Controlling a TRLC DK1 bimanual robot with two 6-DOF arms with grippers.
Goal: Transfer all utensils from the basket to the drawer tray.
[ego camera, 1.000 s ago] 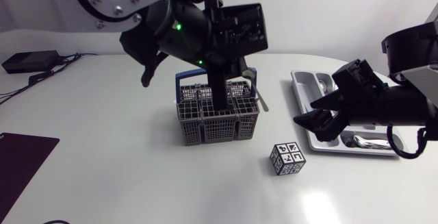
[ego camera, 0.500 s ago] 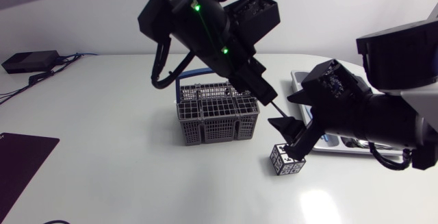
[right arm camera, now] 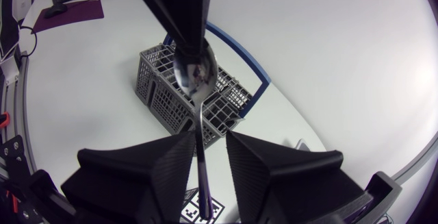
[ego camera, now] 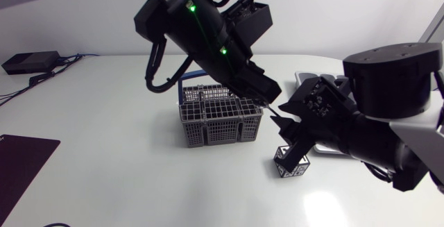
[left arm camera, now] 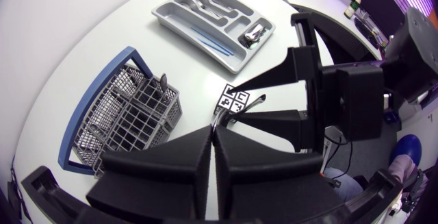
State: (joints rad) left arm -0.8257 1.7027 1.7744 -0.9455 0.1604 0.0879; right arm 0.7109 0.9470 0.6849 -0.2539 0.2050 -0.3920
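Observation:
A metal spoon (right arm camera: 196, 70) hangs in the air beside the grey wire basket (ego camera: 220, 119), above the table. My left gripper (left arm camera: 213, 133) is shut on its bowl end. The handle (left arm camera: 241, 105) points toward my right gripper (right arm camera: 211, 145), whose open fingers stand on either side of it with a gap still showing. In the head view both grippers meet just right of the basket, at the spoon (ego camera: 272, 106). Another utensil (left arm camera: 163, 81) stands in the basket (left arm camera: 130, 114). The grey drawer tray (left arm camera: 164, 13) lies beyond and holds several utensils; my right arm hides most of it in the head view.
A black-and-white marker cube (ego camera: 290, 163) sits on the table under the grippers, in front of the tray. A dark mat (ego camera: 21, 161) lies at the left front edge and a black box (ego camera: 28, 62) with cables at the far left.
My left arm lifted the spoon out of the basket and swung it right. My right arm came left from the tray to meet it, and its fingers have narrowed around the handle.

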